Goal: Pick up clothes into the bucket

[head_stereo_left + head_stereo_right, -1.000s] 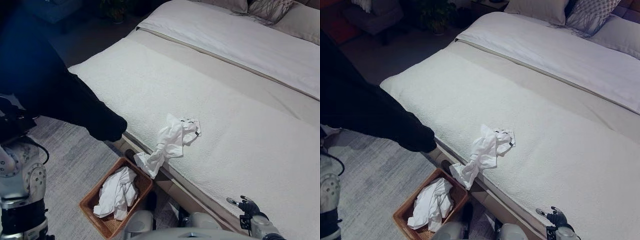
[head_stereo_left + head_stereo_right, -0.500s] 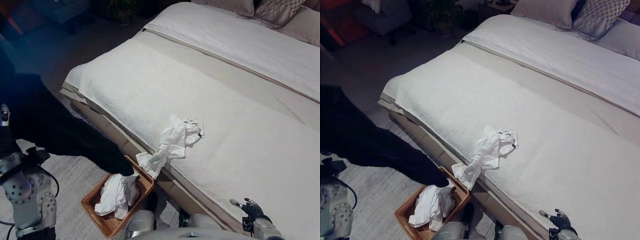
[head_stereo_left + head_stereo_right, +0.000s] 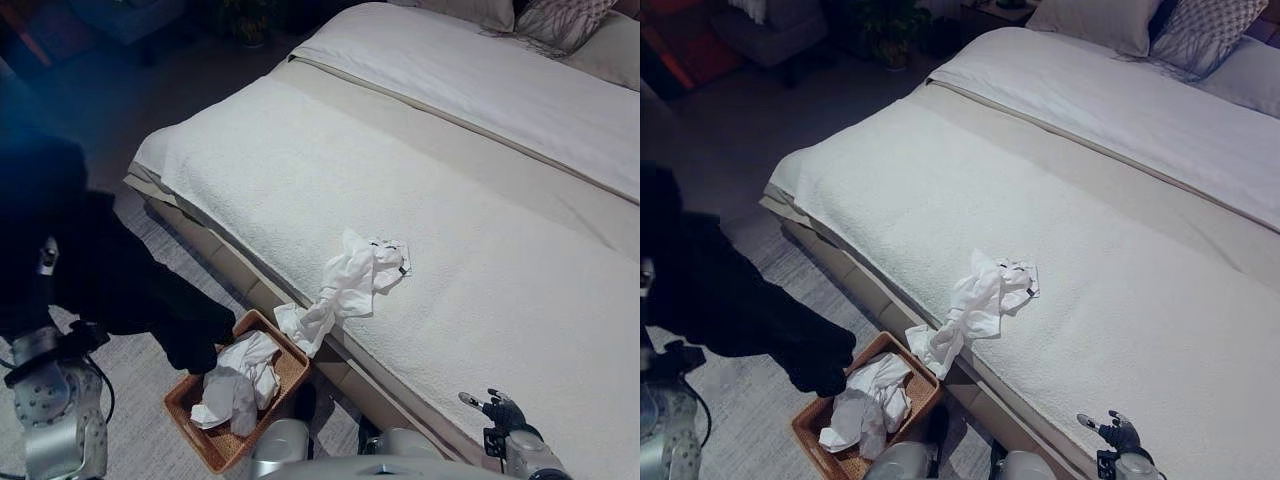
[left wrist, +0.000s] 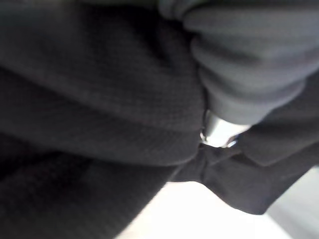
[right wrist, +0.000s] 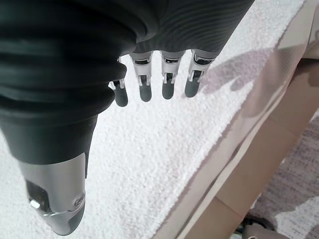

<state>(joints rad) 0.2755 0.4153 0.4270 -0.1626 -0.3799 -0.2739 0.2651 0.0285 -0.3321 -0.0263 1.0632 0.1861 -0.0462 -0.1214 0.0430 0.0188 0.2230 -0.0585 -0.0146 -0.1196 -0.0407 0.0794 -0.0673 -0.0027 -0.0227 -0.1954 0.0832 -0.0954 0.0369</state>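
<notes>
1. A wide bed (image 3: 420, 190) runs across the scene under a white textured cover (image 3: 940, 210)
2. Pillows (image 3: 1110, 20) lie at its head
3. A grey rug (image 3: 140, 420) covers the floor beside it
4. A potted plant (image 3: 885, 25) stands beyond the bed

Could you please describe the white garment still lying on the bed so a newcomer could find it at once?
Start at the big white bed and follow its near edge. The crumpled white garment lies there, one end hanging toward the wicker basket; unlike the basket's clothes, it rests on the bedcover.
</notes>
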